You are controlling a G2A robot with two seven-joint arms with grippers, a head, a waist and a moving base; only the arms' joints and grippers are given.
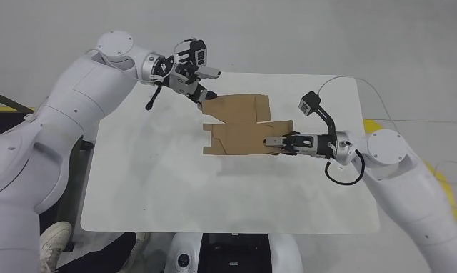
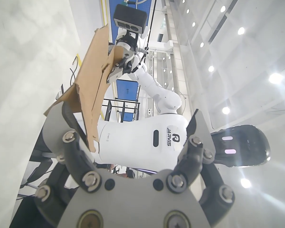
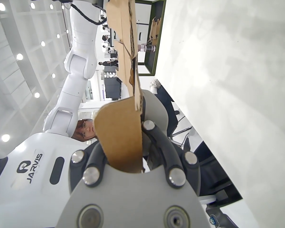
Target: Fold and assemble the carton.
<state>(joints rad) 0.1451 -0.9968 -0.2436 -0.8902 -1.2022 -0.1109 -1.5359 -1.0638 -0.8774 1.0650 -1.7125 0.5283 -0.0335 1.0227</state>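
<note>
The flattened brown carton point(image 1: 241, 123) is held well above the white table point(image 1: 143, 187), near its far middle. My right gripper point(image 1: 275, 141) is shut on a flap at the carton's near right edge. In the right wrist view that flap point(image 3: 120, 134) runs in between the fingers of the gripper point(image 3: 140, 112) and hides one of them. My left gripper point(image 1: 205, 96) sits at the carton's far left corner. In the left wrist view its gripper point(image 2: 133, 124) is open wide, and the carton's corner point(image 2: 85, 91) rests against one finger point(image 2: 70, 119).
The table's near half and left side are bare white surface. The table's far edge runs just behind the left gripper. A thin cable point(image 1: 343, 80) loops above the right wrist. A shoe point(image 1: 53, 241) shows by the table's near left corner.
</note>
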